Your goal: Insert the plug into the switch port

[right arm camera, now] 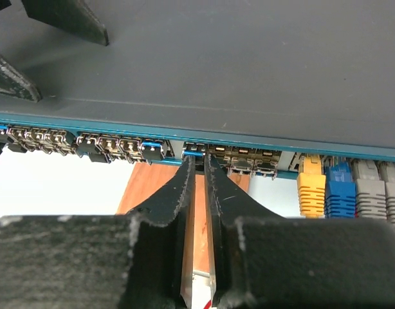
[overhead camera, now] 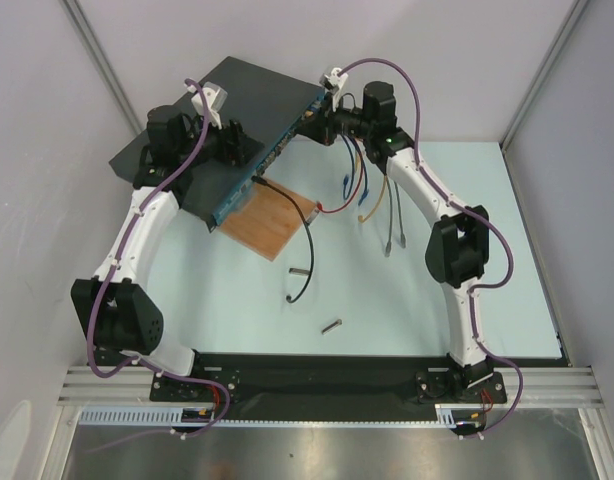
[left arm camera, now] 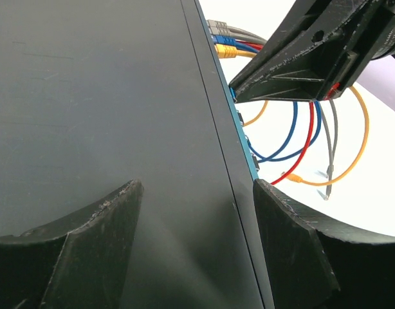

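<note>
The switch (overhead camera: 237, 95) is a flat dark box with a blue front face (overhead camera: 277, 150) and a row of ports (right arm camera: 114, 147). It also shows in the left wrist view (left arm camera: 88, 96). My right gripper (right arm camera: 199, 161) is at the front face near its far end, its jaws nearly together. Its tips are at a small plug with a blue latch (right arm camera: 193, 150) that sits in a port mouth. In the top view the right gripper (overhead camera: 317, 118) touches the front face. My left gripper (left arm camera: 197, 193) is open over the switch's top, both fingers short of the front edge.
Yellow (right arm camera: 311, 183), blue (right arm camera: 339, 190) and grey (right arm camera: 368, 190) cable plugs sit in ports to the right. Their cables (overhead camera: 362, 190) trail over the table. A brown wooden board (overhead camera: 272, 220) lies under the switch's front. A black cable (overhead camera: 307, 250) and a small metal piece (overhead camera: 332, 325) lie nearby.
</note>
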Robot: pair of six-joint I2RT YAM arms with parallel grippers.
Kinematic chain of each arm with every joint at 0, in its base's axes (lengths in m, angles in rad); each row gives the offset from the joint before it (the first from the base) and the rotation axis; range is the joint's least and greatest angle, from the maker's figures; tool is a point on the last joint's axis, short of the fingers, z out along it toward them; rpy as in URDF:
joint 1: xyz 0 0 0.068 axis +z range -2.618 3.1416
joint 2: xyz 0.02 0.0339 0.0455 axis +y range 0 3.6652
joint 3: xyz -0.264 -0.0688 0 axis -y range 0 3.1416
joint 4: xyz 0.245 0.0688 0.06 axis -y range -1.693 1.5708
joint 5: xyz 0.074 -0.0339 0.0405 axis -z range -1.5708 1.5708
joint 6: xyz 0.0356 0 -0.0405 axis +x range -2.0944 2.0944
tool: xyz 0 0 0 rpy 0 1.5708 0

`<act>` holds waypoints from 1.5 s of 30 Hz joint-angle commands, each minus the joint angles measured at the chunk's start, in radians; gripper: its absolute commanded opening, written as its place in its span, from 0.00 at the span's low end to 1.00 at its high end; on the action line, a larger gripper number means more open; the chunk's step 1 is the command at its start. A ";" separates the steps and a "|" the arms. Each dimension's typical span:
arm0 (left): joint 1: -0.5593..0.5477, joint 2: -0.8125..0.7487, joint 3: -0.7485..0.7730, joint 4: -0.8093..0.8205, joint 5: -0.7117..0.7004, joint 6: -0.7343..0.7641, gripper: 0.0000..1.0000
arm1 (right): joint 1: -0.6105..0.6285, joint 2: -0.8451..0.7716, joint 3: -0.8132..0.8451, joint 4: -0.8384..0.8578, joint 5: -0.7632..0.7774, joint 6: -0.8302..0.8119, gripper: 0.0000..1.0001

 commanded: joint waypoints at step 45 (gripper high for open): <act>-0.465 -0.363 -0.621 0.271 -1.243 1.224 0.66 | -0.174 -0.375 -0.336 -0.076 0.146 0.071 0.77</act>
